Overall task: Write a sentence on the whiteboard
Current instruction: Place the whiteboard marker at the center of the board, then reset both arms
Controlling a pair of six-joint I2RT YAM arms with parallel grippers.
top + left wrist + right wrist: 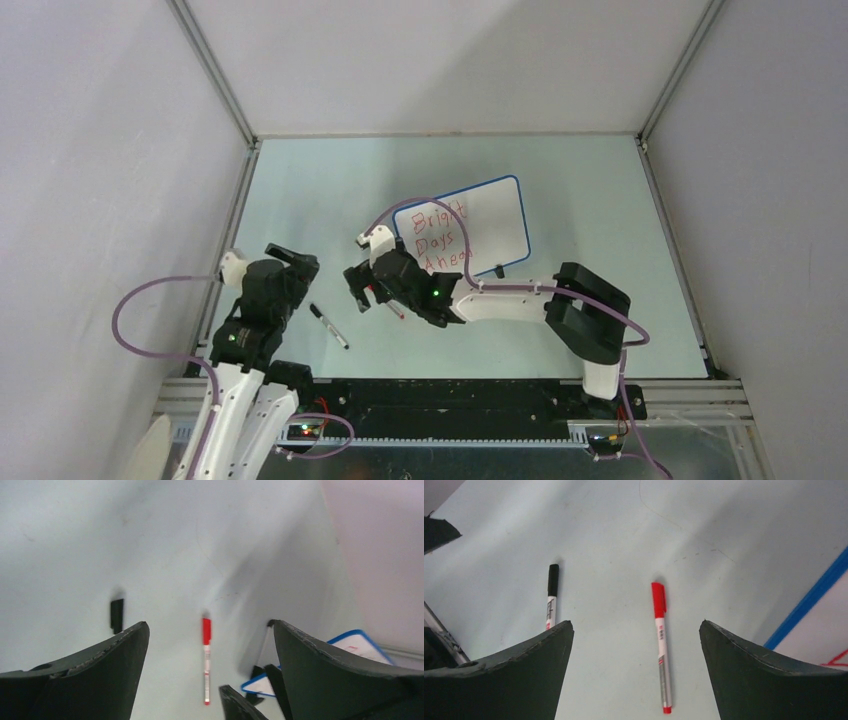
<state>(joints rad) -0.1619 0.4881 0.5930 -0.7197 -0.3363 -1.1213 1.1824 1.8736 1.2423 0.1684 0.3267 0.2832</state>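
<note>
The whiteboard (470, 232) lies at mid-table, white with a blue rim. The sentence (440, 238) shows in red in three lines, "Bright Days Ahead". My right gripper (362, 290) is open and empty, hovering left of the board. In the right wrist view its open jaws (636, 624) frame a capped red marker (661, 645) lying on the table. The board's blue rim (819, 595) is at the right. My left gripper (298, 258) is open and empty. Its wrist view (210, 624) shows the red marker (206, 660) and a board corner (356, 644).
A black marker (328, 325) lies on the table between the arms, and also shows in the right wrist view (551, 597). A small black object (116, 615) lies left of the red marker. Grey walls enclose the table (330, 200) on three sides.
</note>
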